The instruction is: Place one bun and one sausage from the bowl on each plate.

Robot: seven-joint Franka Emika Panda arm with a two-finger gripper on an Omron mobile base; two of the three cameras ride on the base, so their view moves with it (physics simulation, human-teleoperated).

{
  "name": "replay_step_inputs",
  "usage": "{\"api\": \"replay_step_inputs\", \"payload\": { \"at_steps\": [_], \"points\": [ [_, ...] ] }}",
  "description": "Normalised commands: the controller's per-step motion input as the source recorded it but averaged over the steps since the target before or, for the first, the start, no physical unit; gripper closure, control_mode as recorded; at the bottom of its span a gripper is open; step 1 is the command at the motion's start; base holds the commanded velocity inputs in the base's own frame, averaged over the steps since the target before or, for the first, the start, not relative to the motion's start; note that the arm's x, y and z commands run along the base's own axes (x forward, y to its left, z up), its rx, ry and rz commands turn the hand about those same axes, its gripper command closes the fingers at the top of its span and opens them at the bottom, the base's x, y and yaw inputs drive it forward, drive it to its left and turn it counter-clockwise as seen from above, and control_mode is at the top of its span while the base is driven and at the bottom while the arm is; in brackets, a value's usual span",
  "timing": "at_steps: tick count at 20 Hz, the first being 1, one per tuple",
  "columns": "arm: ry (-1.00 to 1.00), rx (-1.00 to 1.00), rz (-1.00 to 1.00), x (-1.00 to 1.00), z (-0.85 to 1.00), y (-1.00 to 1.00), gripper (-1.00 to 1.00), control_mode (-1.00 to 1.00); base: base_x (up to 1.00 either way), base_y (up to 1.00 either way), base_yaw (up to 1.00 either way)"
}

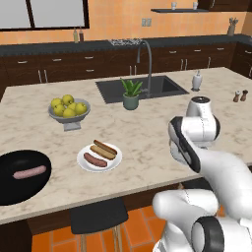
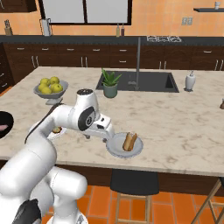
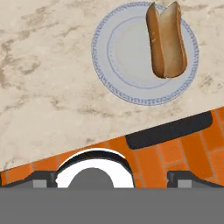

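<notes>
The black bowl (image 1: pixel 19 189) sits at the counter's near left with one pink sausage (image 1: pixel 29 172) in it. A white plate (image 1: pixel 114 162) to its right carries a bun (image 1: pixel 105 149) and a sausage (image 1: pixel 95 160). The pale grey plate (image 2: pixel 114 148) near the counter's front edge holds a bun (image 2: pixel 130 141); in the hand view this plate (image 3: pixel 122 57) and bun (image 3: pixel 166 39) lie at the upper right. My gripper (image 2: pixel 99 130) hovers just left of the grey plate, above the counter edge. It is open (image 3: pixel 113 179), with nothing between its fingertips (image 3: pixel 43 179).
A grey footed bowl of yellow-green fruit (image 1: pixel 69 110) stands behind the white plate. A potted plant (image 1: pixel 131 93) sits beside the sink (image 1: pixel 142 88). A dark stool seat (image 3: pixel 168 129) is below the counter edge over orange floor tiles.
</notes>
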Motion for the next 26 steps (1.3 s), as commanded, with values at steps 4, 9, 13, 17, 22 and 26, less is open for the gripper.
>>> {"api": "replay_step_inputs", "payload": {
  "at_steps": [4,9,13,17,22,26],
  "points": [
    [0.06,0.13,0.10,-0.92,0.03,0.97,-1.00,-1.00,0.00,0.00,0.00],
    [0.00,0.00,0.01,-0.02,0.00,0.08,-1.00,-1.00,0.00,0.00,0.00],
    [-0.02,0.00,0.03,-0.09,0.00,0.30,-1.00,1.00,-0.18,0.44,0.09],
    [0.00,0.00,0.00,0.00,0.00,0.00,-1.00,1.00,-0.10,1.00,0.22],
    [0.00,0.00,0.00,0.00,0.00,0.00,-1.00,1.00,0.00,1.00,0.14],
    [0.00,0.00,0.00,0.00,0.00,0.00,-1.00,1.00,0.25,0.69,0.00]
  ]
}}
